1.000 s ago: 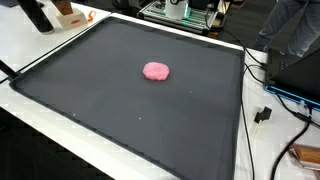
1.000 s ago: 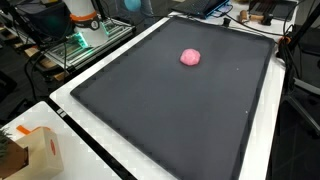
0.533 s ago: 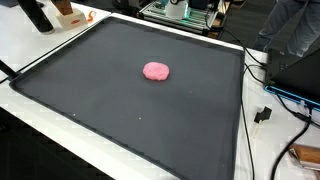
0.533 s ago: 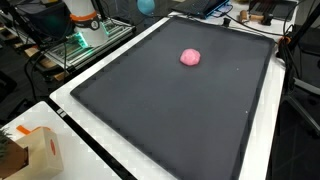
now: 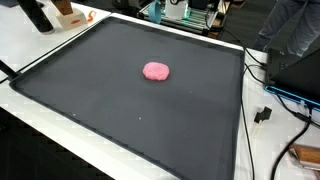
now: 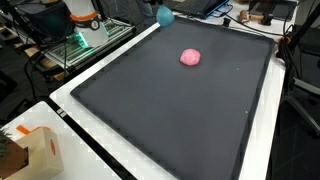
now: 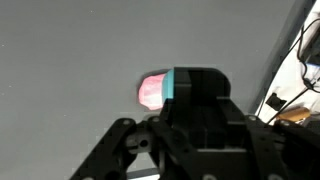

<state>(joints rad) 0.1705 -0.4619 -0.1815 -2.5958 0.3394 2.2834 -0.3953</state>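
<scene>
A pink, rounded lump (image 5: 155, 71) (image 6: 190, 57) lies alone on a large dark mat (image 5: 90, 95) (image 6: 150, 115). In both exterior views only a teal tool in my gripper (image 5: 150, 10) (image 6: 165, 15) shows, at the mat's far edge and well short of the lump. In the wrist view the gripper (image 7: 195, 85) fills the lower half as a dark block with a teal strip on its left side. Its fingers are partly open, holding the teal tool. The pink lump (image 7: 150, 90) peeks out just behind the fingers, partly hidden by them.
The mat lies on a white table (image 5: 40, 125). A cardboard box (image 6: 35, 150) sits at one corner, and a wooden-handled tool (image 5: 68, 14) and a black object (image 5: 38, 15) at another. Cables (image 5: 265, 100) run along one side. An equipment rack (image 6: 85, 35) stands beyond the far edge.
The teal tool in my gripper has moved in over the mat's far edge, closer to the pink lump. The lump has not moved.
</scene>
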